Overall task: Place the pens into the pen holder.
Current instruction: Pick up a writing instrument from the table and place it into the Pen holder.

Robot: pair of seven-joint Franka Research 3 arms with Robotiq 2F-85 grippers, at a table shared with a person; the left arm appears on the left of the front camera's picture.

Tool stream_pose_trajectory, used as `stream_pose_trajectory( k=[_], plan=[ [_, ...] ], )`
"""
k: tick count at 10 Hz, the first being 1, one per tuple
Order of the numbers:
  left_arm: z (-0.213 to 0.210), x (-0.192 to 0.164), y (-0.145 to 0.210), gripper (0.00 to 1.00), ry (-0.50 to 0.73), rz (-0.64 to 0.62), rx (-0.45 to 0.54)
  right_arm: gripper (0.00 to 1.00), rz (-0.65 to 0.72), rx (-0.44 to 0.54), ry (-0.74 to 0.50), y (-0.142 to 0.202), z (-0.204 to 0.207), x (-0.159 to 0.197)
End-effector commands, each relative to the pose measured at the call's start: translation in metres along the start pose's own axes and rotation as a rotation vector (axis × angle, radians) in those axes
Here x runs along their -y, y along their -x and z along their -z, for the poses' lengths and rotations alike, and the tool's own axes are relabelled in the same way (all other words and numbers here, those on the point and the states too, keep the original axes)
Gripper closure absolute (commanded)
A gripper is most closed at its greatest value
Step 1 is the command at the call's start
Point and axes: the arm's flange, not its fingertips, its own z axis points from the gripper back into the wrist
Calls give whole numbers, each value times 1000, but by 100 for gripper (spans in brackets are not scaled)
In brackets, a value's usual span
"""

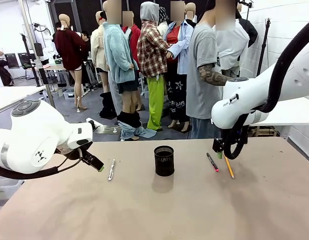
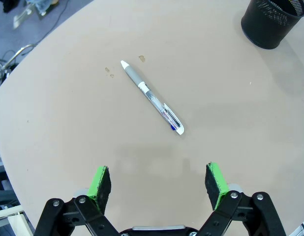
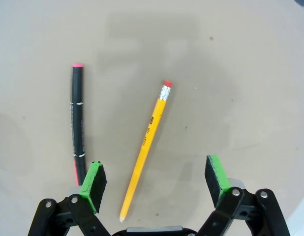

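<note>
**A:** How are the jaws set?
**B:** The left jaws and right jaws are spread wide; nothing is gripped.
**A:** The pens?
**B:** A white pen point(image 2: 151, 97) is laid flat on the worktop point(image 1: 194, 210) ahead of the left jaws. A pencil point(image 3: 144, 147) and a dark pen point(image 3: 77, 120) are laid by the right jaws. All are pointed lengthwise away.

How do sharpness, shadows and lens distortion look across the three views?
Front view: even light, soft shadow in front of the pen holder. Left wrist view: white pen sharp, table edge bowed by the wide lens. Right wrist view: pencil crisp, no glare.

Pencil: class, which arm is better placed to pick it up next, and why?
Right. The right fingers are open either side of the pencil; the left fingers face the white pen, left of the holder.
</note>
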Motion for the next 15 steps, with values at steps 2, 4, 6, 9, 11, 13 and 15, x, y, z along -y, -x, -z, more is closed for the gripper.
stream_pose_trajectory(
  k=[2, 4, 6, 9, 11, 13, 15],
  plan=[
    [-1, -1, 0, 0, 0, -3, 2, 0, 46, -49, -18, -6, 10, 3],
    [-1, -1, 0, 0, 0, -3, 2, 18, 38, -66, -19, -3, 16, 3],
    [-1, -1, 0, 0, 0, -3, 2, 58, 32, -70, -28, -4, 14, 3],
    [-1, -1, 0, 0, 0, -3, 2, 100, 7, -93, -29, -5, 14, 1],
    [-1, -1, 0, 0, 0, -3, 2, 100, -4, -112, -52, -5, 18, -2],
    [-1, -1, 0, 0, 0, -3, 2, 100, -11, -134, -61, -4, 23, -3],
    [-1, -1, 0, 0, 0, -3, 2, 100, -44, -141, -76, -4, 21, -7]
  ],
)
